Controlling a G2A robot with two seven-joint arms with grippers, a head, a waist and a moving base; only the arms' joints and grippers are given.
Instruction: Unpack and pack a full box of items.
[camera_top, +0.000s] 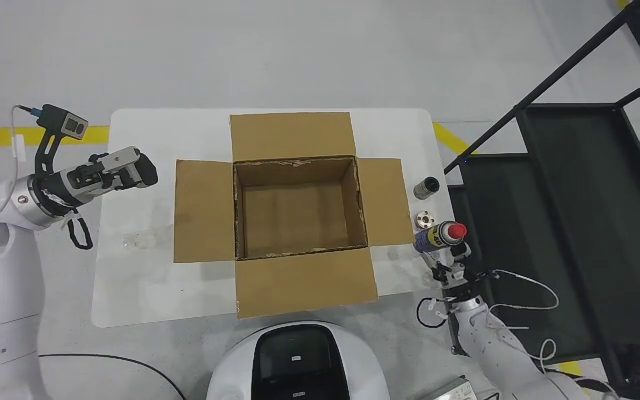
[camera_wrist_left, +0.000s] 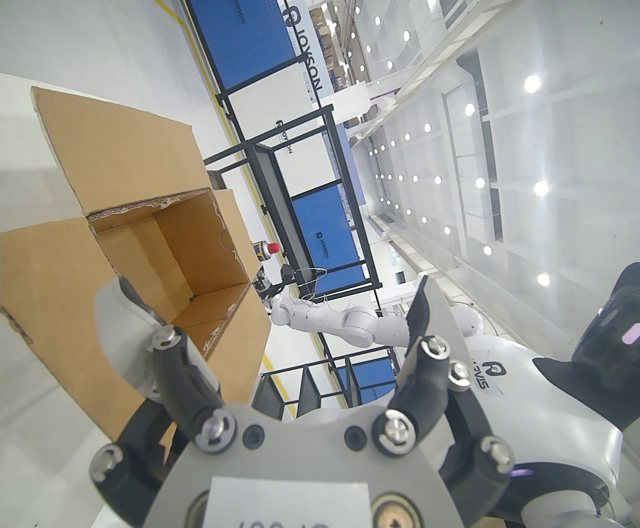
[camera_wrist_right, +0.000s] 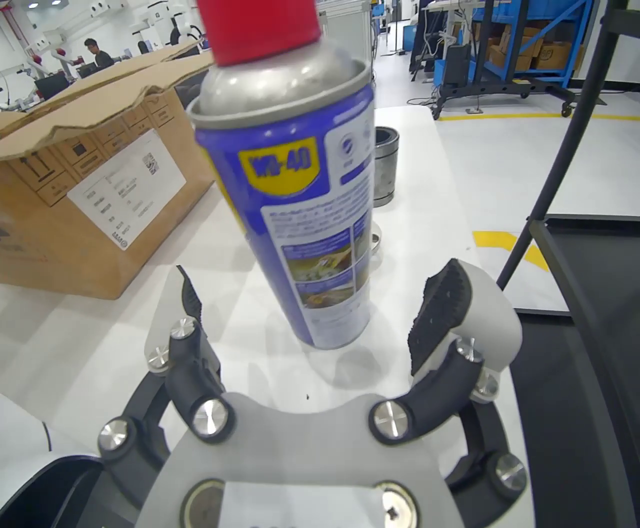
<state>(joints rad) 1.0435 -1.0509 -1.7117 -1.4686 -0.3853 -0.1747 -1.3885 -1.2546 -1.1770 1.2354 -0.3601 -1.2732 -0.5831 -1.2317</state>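
**Ana:** Jaws on the right arm (camera_top: 478, 325), how do they stand?

**Ben:** They are spread wide and grip nothing. They sit low at the right edge of the white table (camera_top: 150, 280), towards its near corner. One rubber pad (camera_wrist_right: 440, 305) is on each side of the blue spray can with the red cap (camera_wrist_right: 300, 200), and both pads are clear of it. The can stands on its base, just beside the box's right flap.

**Ana:** And the box?

**Ben:** The brown cardboard box (camera_top: 205, 225) is in the middle of the table. All four flaps are folded out flat, which leaves an arm free to go straight down into it. Its floor looks bare.

**Ana:** What else is out?

**Ben:** Two more things stand along the same right edge, farther from the robot. A small flanged metal ring (camera_top: 424, 219) is near the can, and beyond it is a short steel sleeve (camera_top: 428, 187). They stand in a row, apart from one another, so I judge each leaves room for jaws around it.

**Ana:** And the left arm (camera_top: 60, 190)?

**Ben:** Its jaws are also parted and empty. They are held over the table's left edge and face the box, well apart from it. I take that as keeping out of the way.

**Ana:** Which step is this?

**Ben:** My guess is that unpacking is finished and the can goes back first. The next move calls for closing squarely on the can's body.
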